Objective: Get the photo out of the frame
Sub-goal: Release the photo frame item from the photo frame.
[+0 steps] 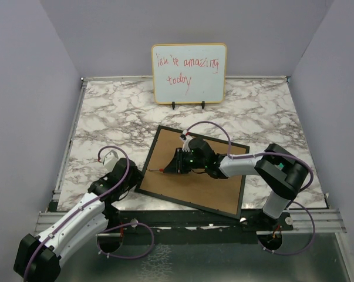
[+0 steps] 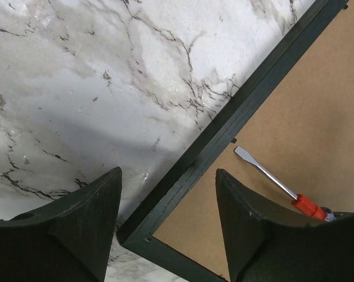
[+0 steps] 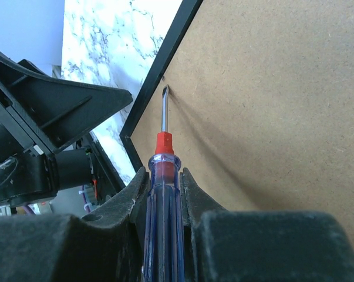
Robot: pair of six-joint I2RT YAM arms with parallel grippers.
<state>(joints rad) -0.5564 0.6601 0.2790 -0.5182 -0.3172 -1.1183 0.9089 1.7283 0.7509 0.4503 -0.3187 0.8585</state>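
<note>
The right gripper [image 3: 164, 179] was clamped on the blue handle of a flat-blade screwdriver [image 3: 164, 144]. The tool lay low over the brown back panel [image 3: 270, 117], and its tip reached the panel's left margin, right at the inner lip of the black frame [image 2: 265, 76]. In the left wrist view a small dark notch [image 2: 233, 140], possibly a retaining tab, sat in that lip just beside the blade. Whether the tip touched it could not be told.

The left gripper [image 2: 168, 176] had its fingers spread, one on each side of the same left rail close to the frame's near-left corner. They hung above it and no contact showed.

The frame lay face down on the marble tabletop [image 1: 106, 117], close to the near edge and right of centre, turned at a slant. A whiteboard [image 1: 189, 71] stood well apart at the far edge. The photo was not visible; it was presumably under the back panel, facing the tabletop.

The step in hand looked like freeing the back panel by working the fasteners along the rail with the blade, so the task seemed to be in its early part. The next move probably called for the tip to slip under or against the tab and lever it aside. The left fingers would need to close on the rail so the frame did not slide. A slipping blade could gouge the fibreboard.
</note>
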